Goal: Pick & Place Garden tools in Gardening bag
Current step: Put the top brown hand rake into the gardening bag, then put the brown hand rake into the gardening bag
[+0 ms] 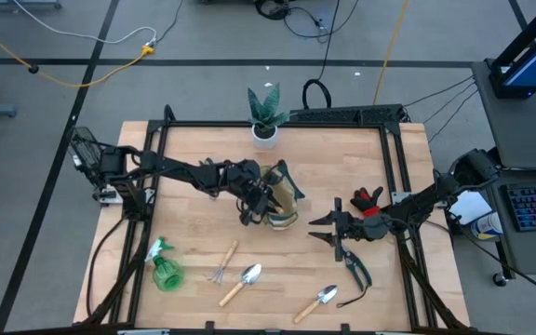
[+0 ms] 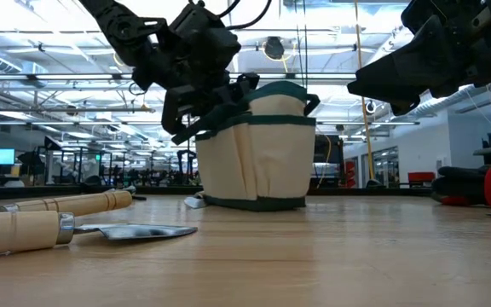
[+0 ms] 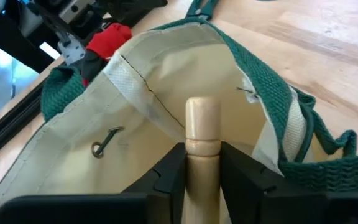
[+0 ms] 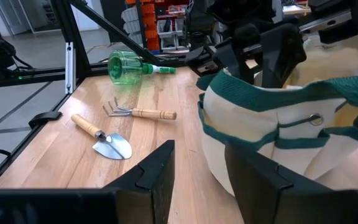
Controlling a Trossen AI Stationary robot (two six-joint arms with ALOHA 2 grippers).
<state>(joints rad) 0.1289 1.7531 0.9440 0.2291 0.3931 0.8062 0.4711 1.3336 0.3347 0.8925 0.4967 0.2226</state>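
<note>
High view: left gripper hovering over gardening bag at worktop centre, jaws clamped on pale wooden tool handle inside bag mouth; right gripper waiting just beside bag, jaws apart, gripping nothing; trowels, fork, spray bottle, pruners lying along near edge.

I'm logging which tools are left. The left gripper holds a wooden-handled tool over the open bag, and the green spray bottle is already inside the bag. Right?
Not quite. The green spray bottle lies on the table, as the high view shows. The rest stands: the left gripper holds a wooden-handled tool over the open bag.
</note>
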